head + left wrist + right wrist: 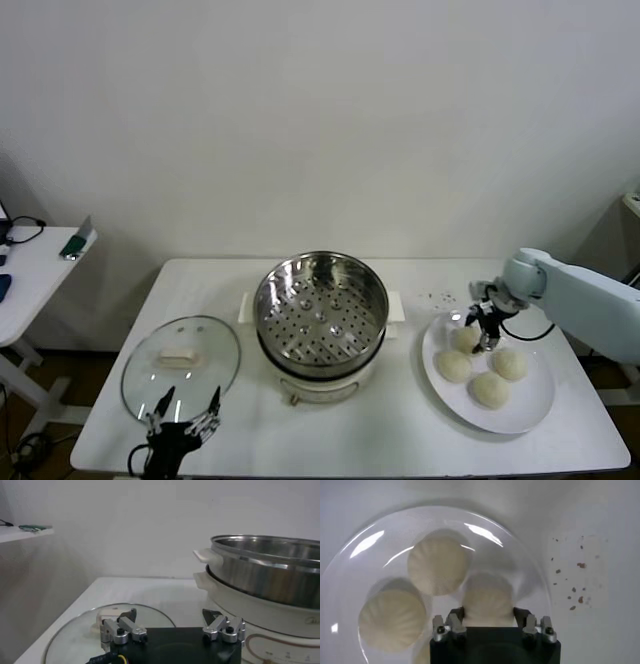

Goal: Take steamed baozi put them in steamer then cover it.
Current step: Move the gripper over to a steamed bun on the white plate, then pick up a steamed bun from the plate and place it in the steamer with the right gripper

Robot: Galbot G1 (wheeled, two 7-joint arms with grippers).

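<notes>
Four cream-white baozi lie on a white plate (530, 405) at the right. My right gripper (487, 322) is down over the far-left baozi (465, 338). In the right wrist view its fingers (455, 616) press both sides of that baozi (488, 596), which still rests on the plate (350, 565). The other baozi (437, 565) lie beside it. The steel steamer (320, 308) stands open in the middle, its perforated tray bare. The glass cover (180, 365) lies flat on the table to its left. My left gripper (185, 425) is open and empty at the cover's near edge (170, 622).
Brown crumbs (575, 590) dot the table (400, 430) beyond the plate. A small side table (40, 262) with a green item stands far left. The steamer's cream base and handle (207, 556) rise close beside my left gripper.
</notes>
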